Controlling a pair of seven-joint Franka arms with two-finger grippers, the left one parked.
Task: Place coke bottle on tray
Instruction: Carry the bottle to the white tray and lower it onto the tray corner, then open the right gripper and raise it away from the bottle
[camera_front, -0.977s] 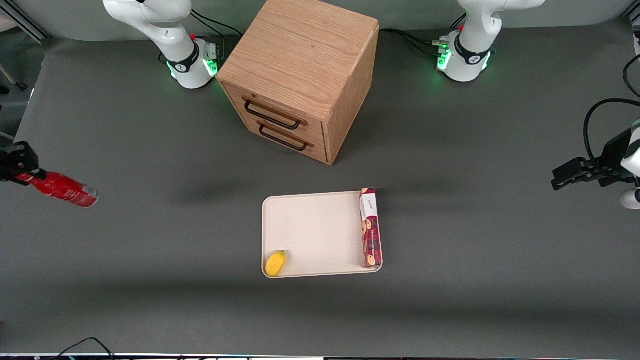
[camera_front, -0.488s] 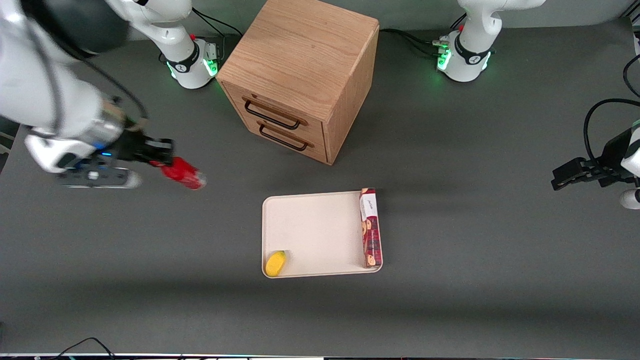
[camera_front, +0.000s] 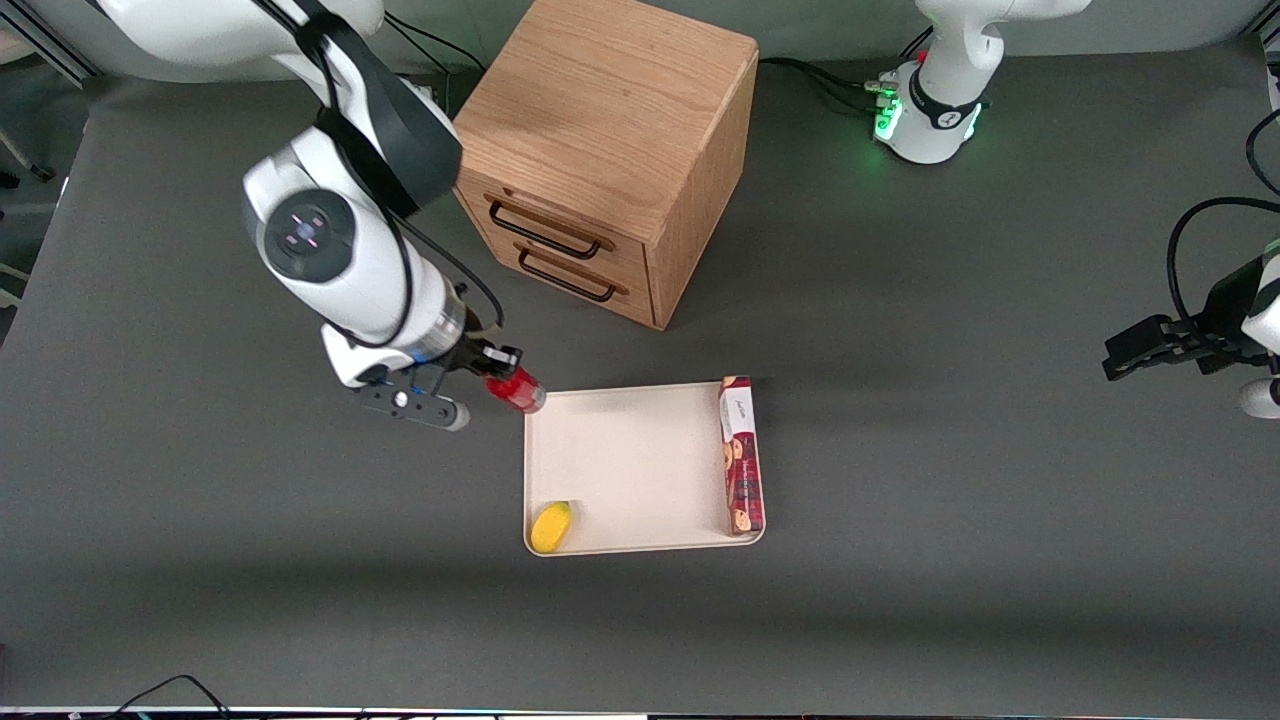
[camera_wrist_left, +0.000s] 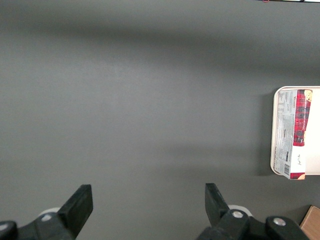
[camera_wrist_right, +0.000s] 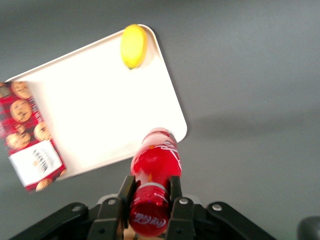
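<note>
Gripper (camera_wrist_right: 150, 202) fingers squeeze the coke bottle (camera_wrist_right: 155, 172), prob. just over the tray (camera_wrist_right: 100, 115) corner; go to the bare middle, lower slow, w/o bumping the lemon (camera_wrist_right: 133, 46).

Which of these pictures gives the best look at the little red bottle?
The right wrist view: the coke bottle looms large, held by the gripper over the tray's corner. The front view shows it small and partly hidden; the left wrist view misses it.

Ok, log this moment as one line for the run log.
gripper: shut on coke bottle | position: above tray corner nearest cabinet | placement: not yet done
</note>
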